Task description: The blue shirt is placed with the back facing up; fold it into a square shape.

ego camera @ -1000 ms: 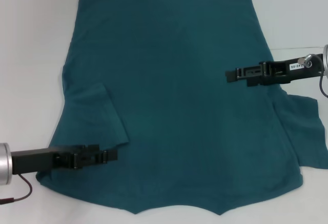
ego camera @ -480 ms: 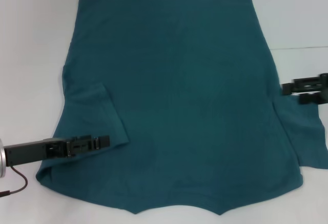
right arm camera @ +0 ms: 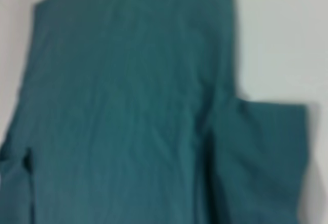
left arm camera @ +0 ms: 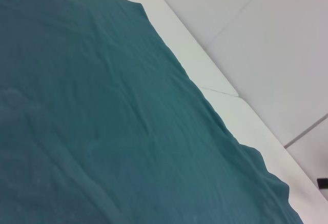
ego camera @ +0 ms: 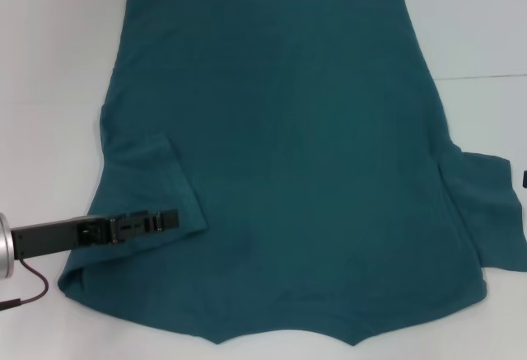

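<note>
The blue shirt (ego camera: pixel 280 162) lies flat, back up, across the middle of the white table (ego camera: pixel 49 88), its hem toward the far edge and its collar at the near edge. The sleeve on the left side is already folded in over the body; the sleeve (ego camera: pixel 486 212) on the right side is spread out toward the table's right edge.

The left gripper (ego camera: pixel 169 218) reaches in low from the table's left edge, its tip over the folded sleeve near the shoulder. Whether its fingers are spread or pressed together cannot be told here. Only a dark sliver of the right gripper (ego camera: pixel 524 178) shows at the right edge, just beyond the spread sleeve, too little to tell its state.

The step in hand looks like matching the left sleeve fold on the right. To do it well, pinch only the top layer at the sleeve's outer edge, lift little, and carry it straight inward so the crease runs parallel to the shirt's side. Lay it down before letting go, keeping both side folds even so the final shape comes out square.
</note>
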